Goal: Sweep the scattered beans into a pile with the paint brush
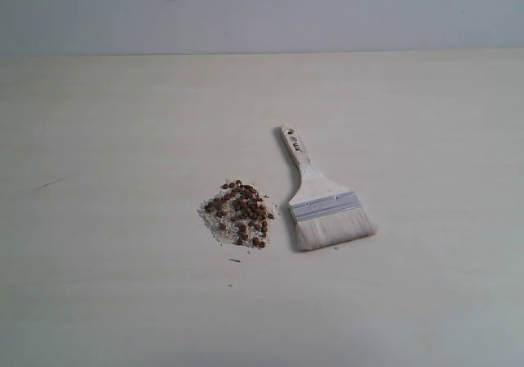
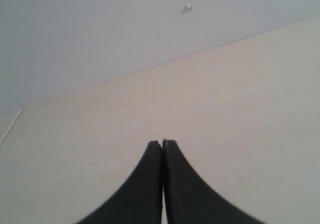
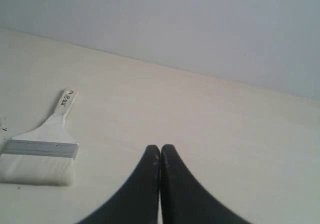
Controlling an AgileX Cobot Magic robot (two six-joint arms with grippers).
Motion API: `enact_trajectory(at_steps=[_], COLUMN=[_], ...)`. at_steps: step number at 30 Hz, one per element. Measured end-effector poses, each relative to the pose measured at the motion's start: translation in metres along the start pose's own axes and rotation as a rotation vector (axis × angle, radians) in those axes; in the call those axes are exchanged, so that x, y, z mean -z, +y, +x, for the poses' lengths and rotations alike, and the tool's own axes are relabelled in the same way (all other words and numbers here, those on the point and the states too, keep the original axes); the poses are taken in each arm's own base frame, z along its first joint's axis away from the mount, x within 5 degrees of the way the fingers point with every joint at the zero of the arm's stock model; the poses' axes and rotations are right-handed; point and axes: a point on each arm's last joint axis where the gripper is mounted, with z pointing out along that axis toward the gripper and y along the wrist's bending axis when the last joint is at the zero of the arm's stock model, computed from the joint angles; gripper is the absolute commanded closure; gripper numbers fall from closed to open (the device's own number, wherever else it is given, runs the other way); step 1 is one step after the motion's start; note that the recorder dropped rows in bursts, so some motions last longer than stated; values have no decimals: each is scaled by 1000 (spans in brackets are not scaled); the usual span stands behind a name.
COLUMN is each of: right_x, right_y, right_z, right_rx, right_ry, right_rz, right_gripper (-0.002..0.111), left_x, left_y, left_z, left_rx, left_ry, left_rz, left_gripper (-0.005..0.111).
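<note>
Nearby, the black left gripper [image 2: 162,143] and black right gripper [image 3: 160,148] hover over the pale wooden table [image 1: 123,301], jaws pressed together on nothing. Farther off, the small mound of reddish-brown beans and whitish grains [image 1: 239,213] lies just beside the wide, flat, pale-bristled, silver-ferruled, wooden-handled paint brush [image 1: 325,206], not touching it.

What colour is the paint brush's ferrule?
Silver-grey metal. The ferrule of the paint brush shows best in the right wrist view.
</note>
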Motion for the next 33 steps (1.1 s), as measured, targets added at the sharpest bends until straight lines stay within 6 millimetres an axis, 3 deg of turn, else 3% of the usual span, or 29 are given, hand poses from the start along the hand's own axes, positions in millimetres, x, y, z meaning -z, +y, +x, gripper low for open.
enact_trajectory(at_steps=[8,17,33], right_x=[0,0,0], right_y=[0,0,0], right_z=[0,0,0], right_rx=[0,-2,-2], right_ry=[2,2,2], right_rz=[0,0,0], right_gripper=[108,108,108], left_x=[13,13,13], left_y=[7,1,0], left_z=[-5,11,12], left_rx=[22,48,49], left_ry=[-109,62,72], left_rz=[-138,-92,-86], left_gripper=[107,107,107])
